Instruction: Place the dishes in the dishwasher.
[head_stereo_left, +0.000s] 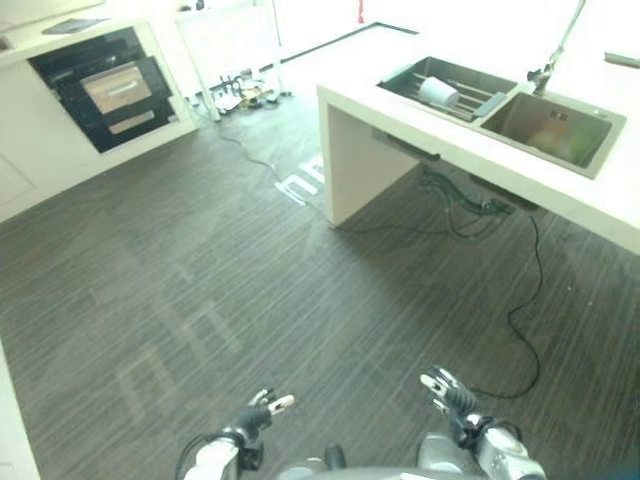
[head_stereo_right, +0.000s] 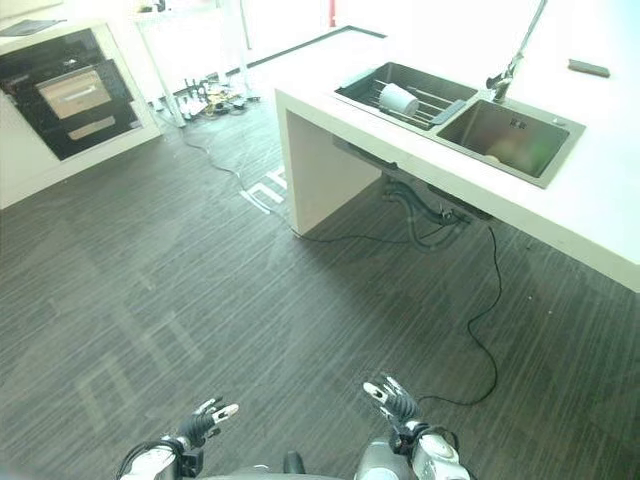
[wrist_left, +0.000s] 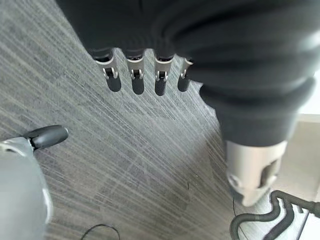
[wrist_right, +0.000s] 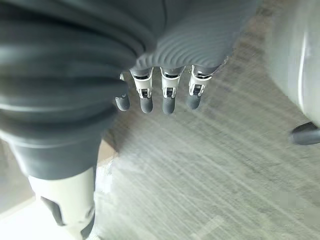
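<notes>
Glare is washing out the far end of the white counter (head_stereo_left: 420, 120), so its back edge is hard to trace; a white cup-like dish (head_stereo_left: 437, 92) is lying on its side on the rack in the left sink basin (head_stereo_left: 400, 80), the right basin (head_stereo_left: 550, 128) sitting beside it under the tap (head_stereo_left: 555, 50); a dark built-in appliance (head_stereo_left: 105, 88) is showing in the cabinet wall far left, its door shut; wide grey plank floor (head_stereo_left: 250, 290) is lying open between; the left hand (head_stereo_left: 262, 410) and right hand (head_stereo_left: 447, 392) are hanging low over it, fingers straight and slightly spread, holding nothing.
</notes>
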